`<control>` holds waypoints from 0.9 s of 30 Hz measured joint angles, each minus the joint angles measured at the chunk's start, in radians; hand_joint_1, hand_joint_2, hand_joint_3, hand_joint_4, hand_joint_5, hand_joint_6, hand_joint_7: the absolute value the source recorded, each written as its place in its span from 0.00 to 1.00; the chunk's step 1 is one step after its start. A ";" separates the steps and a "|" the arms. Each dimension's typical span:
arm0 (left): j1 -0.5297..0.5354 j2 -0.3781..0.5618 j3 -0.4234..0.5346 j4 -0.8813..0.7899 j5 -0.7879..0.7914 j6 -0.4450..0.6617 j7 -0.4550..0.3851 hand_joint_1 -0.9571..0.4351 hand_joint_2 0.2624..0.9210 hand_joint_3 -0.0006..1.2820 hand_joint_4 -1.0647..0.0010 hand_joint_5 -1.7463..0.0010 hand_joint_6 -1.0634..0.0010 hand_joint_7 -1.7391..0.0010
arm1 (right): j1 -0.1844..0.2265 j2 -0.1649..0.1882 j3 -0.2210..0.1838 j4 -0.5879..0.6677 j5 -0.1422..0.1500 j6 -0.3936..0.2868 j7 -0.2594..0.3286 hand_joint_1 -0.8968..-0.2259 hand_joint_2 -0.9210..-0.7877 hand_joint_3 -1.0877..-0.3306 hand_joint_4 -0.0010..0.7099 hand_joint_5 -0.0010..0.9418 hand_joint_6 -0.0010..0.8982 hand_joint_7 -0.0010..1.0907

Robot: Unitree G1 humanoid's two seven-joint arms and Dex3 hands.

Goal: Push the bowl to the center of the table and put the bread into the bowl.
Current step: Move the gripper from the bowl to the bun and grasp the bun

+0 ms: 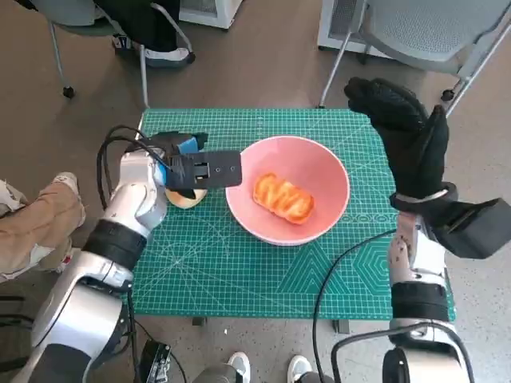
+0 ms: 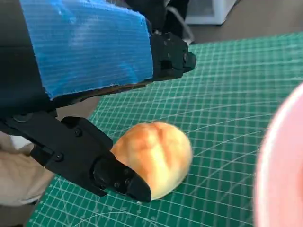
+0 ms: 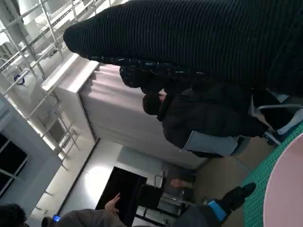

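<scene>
At the near edge of the head view, two white shoe tips (image 1: 267, 366) are being shown on the floor just below the green cutting mat (image 1: 239, 271), which is covering the table.

On the mat's left side, the left hand (image 1: 188, 167) is being held low over a round bread roll (image 1: 184, 196). In the left wrist view the black fingers (image 2: 118, 177) are being kept apart, one reaching down beside the roll (image 2: 156, 158) and touching or nearly touching it, the other stretched out above it; nothing is being gripped, and whether the roll is actually being touched cannot be told.

Just right of that hand, the pink bowl (image 1: 335, 179) is being seen at about the middle of the mat, with a glazed, twisted piece of bread (image 1: 283, 198) lying inside it. The second roll is being left outside the bowl, just beside its left rim.

Farther right, the right hand (image 1: 403, 132) is being held raised above the mat's right edge, apart from the bowl, with its gloved fingers extended and loosely spread and nothing in them.

Beyond the table, chair legs (image 1: 56, 48) and a person's feet (image 1: 164, 54) are being seen on the brown floor. In the right wrist view, a person in dark clothing (image 3: 208, 120) is being shown seated on a chair.
</scene>
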State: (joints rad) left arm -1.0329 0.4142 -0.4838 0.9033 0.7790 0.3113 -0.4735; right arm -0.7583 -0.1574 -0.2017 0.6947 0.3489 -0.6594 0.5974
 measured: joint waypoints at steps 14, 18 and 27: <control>-0.056 -0.032 -0.007 0.208 -0.033 -0.044 0.037 0.46 0.62 0.00 1.00 1.00 0.90 1.00 | 0.000 0.000 0.000 0.002 -0.001 0.002 -0.001 0.35 0.00 0.34 0.23 0.00 0.00 0.49; -0.070 -0.039 -0.012 0.246 -0.036 -0.044 0.038 0.47 0.62 0.00 1.00 1.00 0.90 1.00 | 0.000 0.000 0.000 0.003 -0.001 0.002 -0.001 0.35 0.00 0.34 0.23 0.00 0.00 0.49; -0.097 -0.058 -0.020 0.312 -0.038 -0.054 0.044 0.47 0.63 0.00 1.00 1.00 0.90 1.00 | 0.000 0.000 -0.001 0.009 -0.001 0.002 -0.001 0.34 0.00 0.34 0.23 0.00 0.00 0.49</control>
State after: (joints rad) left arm -1.1298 0.3567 -0.5036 1.2149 0.7415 0.2572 -0.4297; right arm -0.7579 -0.1570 -0.2024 0.7040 0.3480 -0.6574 0.5966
